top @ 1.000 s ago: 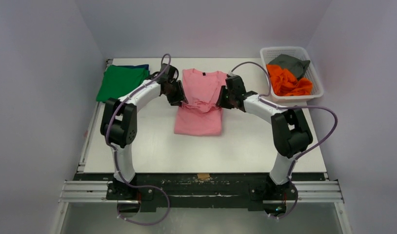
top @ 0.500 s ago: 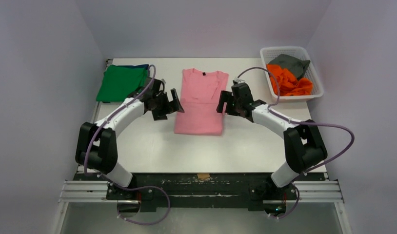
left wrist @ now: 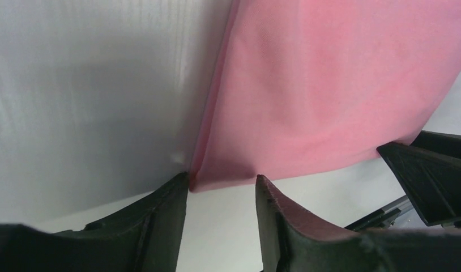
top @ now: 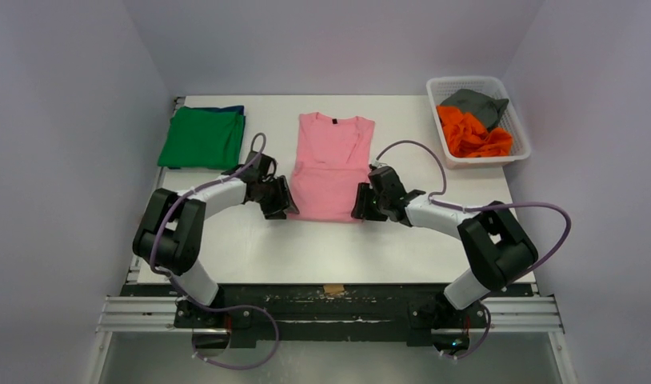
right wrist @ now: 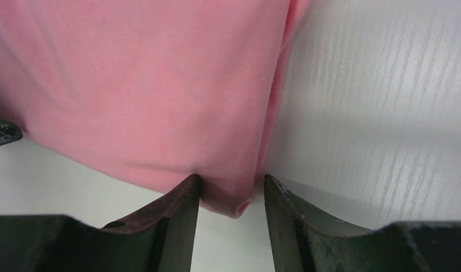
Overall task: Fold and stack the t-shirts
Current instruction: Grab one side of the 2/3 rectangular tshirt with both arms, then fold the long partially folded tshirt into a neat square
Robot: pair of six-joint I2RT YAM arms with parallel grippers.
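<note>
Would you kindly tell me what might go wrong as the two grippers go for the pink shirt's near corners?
1. The left gripper stands open around only the very tip of the pink t-shirt corner. Closing there may catch too little cloth, which could slip out.
2. At the right gripper, also open, the corner looks layered. Pinching only the top layer could undo the fold on lifting.

Readable text, labels, brands, numbers, signs: none, the small dark neck tag (top: 334, 121) at the collar of the pink t-shirt (top: 330, 172) being too small to read, and the tan patch (top: 333, 289) at the near edge showing no legible lettering.
</note>
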